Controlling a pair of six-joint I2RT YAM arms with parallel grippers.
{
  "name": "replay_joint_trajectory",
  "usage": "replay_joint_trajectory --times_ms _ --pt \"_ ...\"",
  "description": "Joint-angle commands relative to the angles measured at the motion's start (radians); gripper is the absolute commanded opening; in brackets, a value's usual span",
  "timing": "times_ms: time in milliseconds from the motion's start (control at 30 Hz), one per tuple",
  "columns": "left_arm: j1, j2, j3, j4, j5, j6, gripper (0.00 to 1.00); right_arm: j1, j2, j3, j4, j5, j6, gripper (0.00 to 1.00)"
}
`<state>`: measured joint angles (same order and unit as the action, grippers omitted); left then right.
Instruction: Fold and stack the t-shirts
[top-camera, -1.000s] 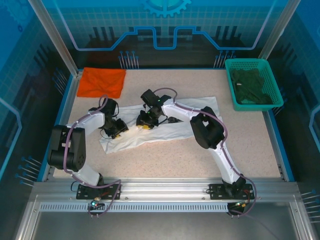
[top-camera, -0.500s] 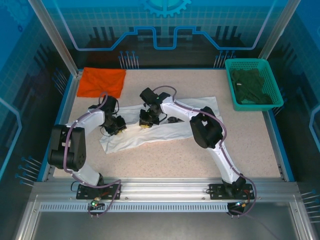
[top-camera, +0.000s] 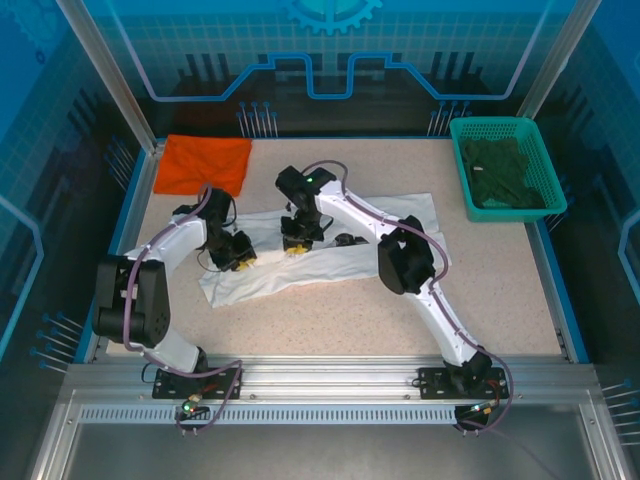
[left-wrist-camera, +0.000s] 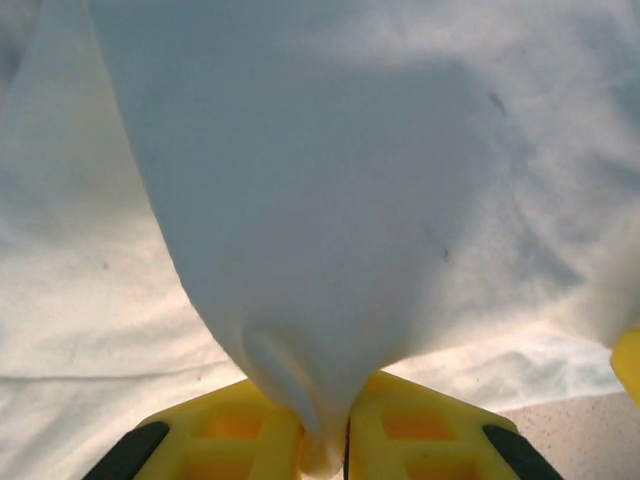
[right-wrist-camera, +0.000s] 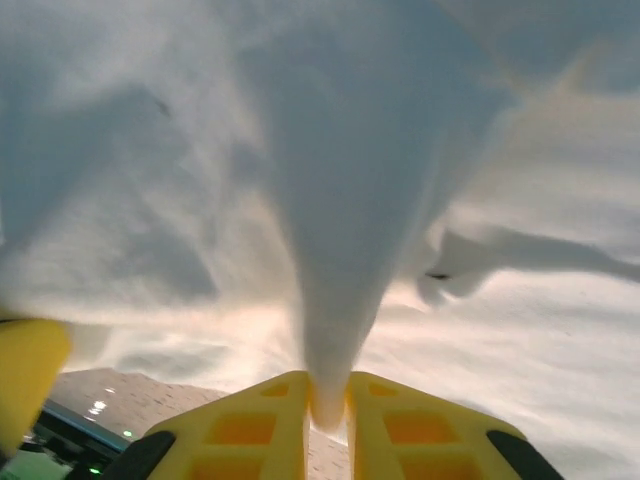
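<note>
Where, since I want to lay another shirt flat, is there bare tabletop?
Free: the near strip of speckled beige tabletop in front of the white cloth t-shirt; the right side between it and the green plastic basket; the far middle between the bright orange t-shirt and the basket. Crowded: centre-left, where the left claw and right claw pinch the white shirt.

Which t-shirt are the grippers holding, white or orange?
The white t-shirt, mid-table: left gripper and right gripper both pinch its cloth. The orange t-shirt lies in the far-left corner, untouched.
</note>
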<state>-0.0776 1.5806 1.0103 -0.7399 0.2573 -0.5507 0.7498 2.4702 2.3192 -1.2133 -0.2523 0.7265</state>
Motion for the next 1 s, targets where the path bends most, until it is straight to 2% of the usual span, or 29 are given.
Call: replay_joint_trajectory --times_ms 0,133,333,467,533,700,867,967 --pt "0.012 -0.026 -0.024 -0.058 0.043 0.035 0.19 0.001 0.049 0.032 -0.132 -0.009 -0.065 0.22" --pt "0.038 -0.039 -0.045 -0.069 0.042 0.042 0.19 0.006 0.074 0.049 -0.138 -0.014 -0.071 0.22" --pt "0.061 -0.069 -0.084 -0.072 0.040 0.026 0.23 0.006 0.086 0.081 -0.119 -0.034 -0.050 0.31" --pt "0.062 -0.060 -0.081 -0.052 0.059 0.003 0.24 0.001 -0.003 -0.096 0.103 -0.145 0.017 0.39" --pt "0.062 -0.052 -0.080 -0.048 0.050 -0.001 0.23 0.002 -0.045 -0.176 0.197 -0.146 0.041 0.41" --pt "0.062 -0.046 -0.123 -0.038 0.027 -0.006 0.23 -0.009 -0.084 -0.241 0.239 -0.125 0.051 0.42" --pt "0.062 -0.032 -0.152 -0.043 0.016 0.004 0.24 -0.017 -0.211 -0.412 0.407 -0.164 0.077 0.41" --pt "0.063 -0.027 -0.149 -0.053 0.006 0.005 0.28 -0.024 -0.232 -0.460 0.448 -0.188 0.096 0.41"
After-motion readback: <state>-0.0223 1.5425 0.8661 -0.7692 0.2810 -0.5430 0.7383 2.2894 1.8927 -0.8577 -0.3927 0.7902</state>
